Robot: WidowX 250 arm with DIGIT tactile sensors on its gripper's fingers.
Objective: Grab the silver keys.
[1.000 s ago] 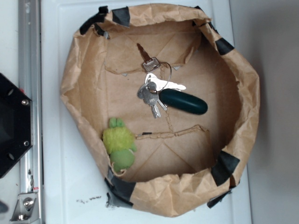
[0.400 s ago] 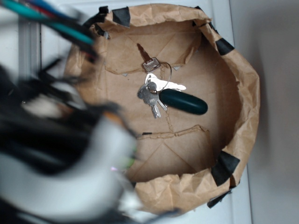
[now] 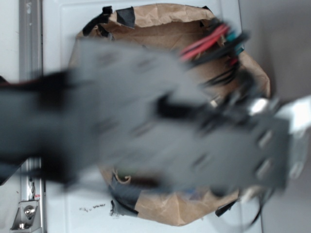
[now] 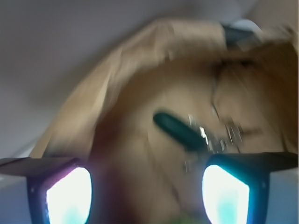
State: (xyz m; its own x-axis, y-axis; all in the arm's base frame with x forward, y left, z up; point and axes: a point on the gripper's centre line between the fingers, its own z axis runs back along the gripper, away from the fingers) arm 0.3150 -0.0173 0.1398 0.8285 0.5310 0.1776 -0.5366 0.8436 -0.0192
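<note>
In the wrist view the silver keys lie blurred on the floor of the brown paper bag, joined to a dark green oval fob. My gripper hovers above the bag floor with its two fingers wide apart and nothing between them. The keys sit ahead of the right finger and a little above it in the picture. In the exterior view my blurred arm stretches across the bag and hides the keys.
Black tape patches mark the bag's rolled rim. The bag rests on a white surface, with a metal rail along the left edge. A trace of lime green shows at the bottom of the wrist view.
The arm swept in from the left and now reaches right across the bag, covering the keys and plush toy in the exterior view. The keys have not moved.
</note>
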